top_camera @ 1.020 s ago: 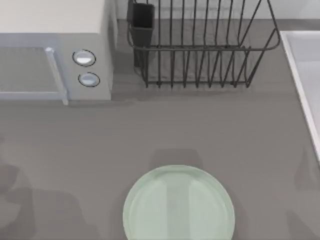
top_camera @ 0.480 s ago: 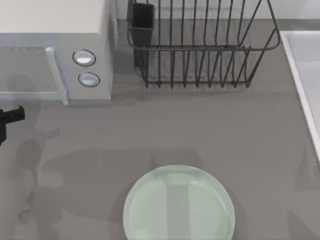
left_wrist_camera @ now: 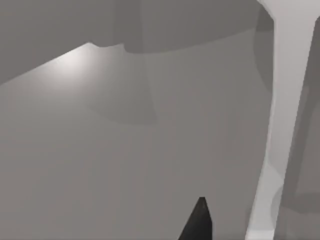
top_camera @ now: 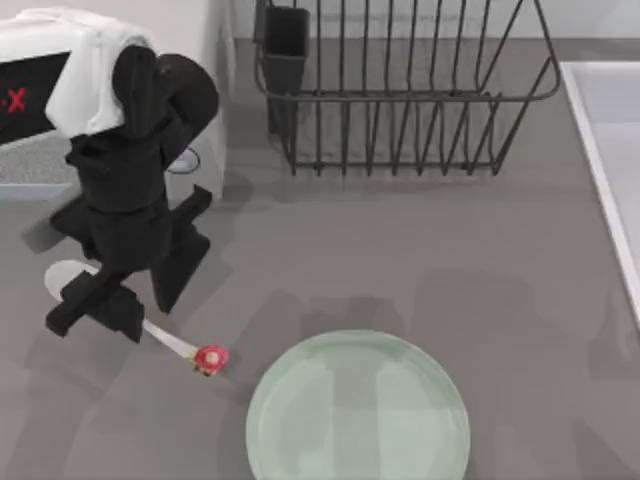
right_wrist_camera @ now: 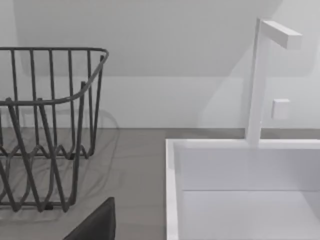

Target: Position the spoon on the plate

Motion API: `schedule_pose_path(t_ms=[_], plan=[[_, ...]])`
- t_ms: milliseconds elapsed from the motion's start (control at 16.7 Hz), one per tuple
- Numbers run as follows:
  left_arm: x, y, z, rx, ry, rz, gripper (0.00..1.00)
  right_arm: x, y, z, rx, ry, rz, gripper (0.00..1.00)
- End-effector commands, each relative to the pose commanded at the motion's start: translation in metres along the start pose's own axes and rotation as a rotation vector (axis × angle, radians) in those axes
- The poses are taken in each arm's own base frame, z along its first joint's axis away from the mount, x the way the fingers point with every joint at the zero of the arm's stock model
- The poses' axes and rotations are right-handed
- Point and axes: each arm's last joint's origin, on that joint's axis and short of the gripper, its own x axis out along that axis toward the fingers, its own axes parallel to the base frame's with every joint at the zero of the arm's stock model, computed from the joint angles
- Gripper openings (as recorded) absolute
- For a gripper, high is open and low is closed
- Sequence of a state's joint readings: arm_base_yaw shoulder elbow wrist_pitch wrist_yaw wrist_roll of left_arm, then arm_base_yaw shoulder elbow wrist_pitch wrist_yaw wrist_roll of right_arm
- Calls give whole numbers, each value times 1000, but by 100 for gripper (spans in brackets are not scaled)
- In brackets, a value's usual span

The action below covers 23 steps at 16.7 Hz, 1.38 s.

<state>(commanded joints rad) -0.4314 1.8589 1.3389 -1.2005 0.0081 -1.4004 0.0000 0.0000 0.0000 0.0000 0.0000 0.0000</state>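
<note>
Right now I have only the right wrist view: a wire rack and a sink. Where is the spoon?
Observer: In the top view, the spoon is at the table's left side, with its red knob pointing toward the plate.
Operator: Is it on the plate yet?
Observer: No. The knob ends just left of the plate's rim and is apart from it.
Operator: Which arm is working on it?
Observer: The left gripper is directly over the spoon's handle, with the white bowl sticking out on the side away from the plate.
</note>
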Motion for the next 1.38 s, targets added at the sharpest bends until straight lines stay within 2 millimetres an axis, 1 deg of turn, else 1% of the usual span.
schedule_pose_path(t_ms=[180,300,420,540,660,780,840,1380], plan=[[4,-18,-56,-223,-26,-13,0,0,0,0,0,0,0,100],[5,-24,-92,-344,-36,-36,0,0,0,0,0,0,0,100],[6,-25,-125,-440,-39,-64,0,0,0,0,0,0,0,100],[7,-23,-152,-508,-36,-92,0,0,0,0,0,0,0,100],[6,-19,-172,-554,-29,-116,0,0,0,0,0,0,0,100],[6,-16,-184,-581,-22,-132,0,0,0,0,0,0,0,100],[6,-16,-187,-587,-20,-136,0,0,0,0,0,0,0,100],[6,-16,-187,-595,-12,-134,0,0,0,0,0,0,0,100]])
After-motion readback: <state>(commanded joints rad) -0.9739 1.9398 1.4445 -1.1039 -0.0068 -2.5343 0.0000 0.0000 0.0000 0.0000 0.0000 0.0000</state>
